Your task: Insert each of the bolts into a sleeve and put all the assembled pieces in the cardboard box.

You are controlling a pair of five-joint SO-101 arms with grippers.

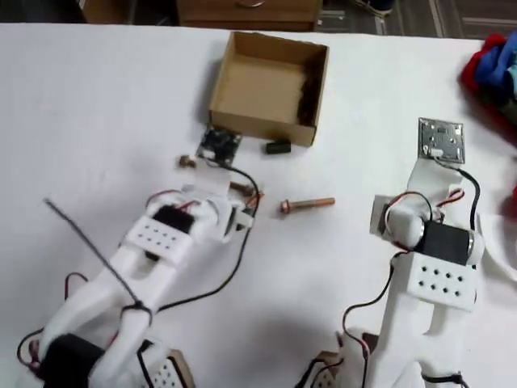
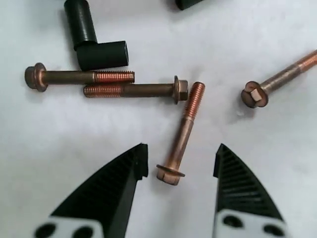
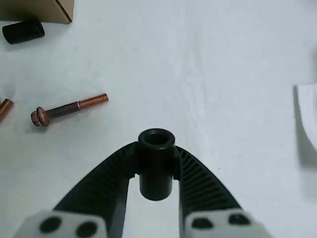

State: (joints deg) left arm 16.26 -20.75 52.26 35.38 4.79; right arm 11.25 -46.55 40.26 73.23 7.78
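The left claw (image 2: 181,156) is hanging low over the white table (image 2: 277,148), its ribbed black jaws spread wide. A copper-coloured flanged metal bolt (image 2: 181,130) is lying between the jaws, touching neither, with its head nearest the claw and its threaded end pointing away. Just beyond its tip a pair of matching bolts (image 2: 131,90) is lying side by side, head to tail. Past them two smooth matt-black cylindrical sleeves (image 2: 101,54) are meeting at a right angle. A lone bolt (image 2: 285,79) is resting out past one jaw.

The right claw (image 3: 156,150) is clamping a smooth black tubular sleeve (image 3: 156,181) upright, bore showing. Both arms are stretching forward, wrists angled down. The brown cardboard box (image 1: 258,125) is sitting a little beyond the left claw.
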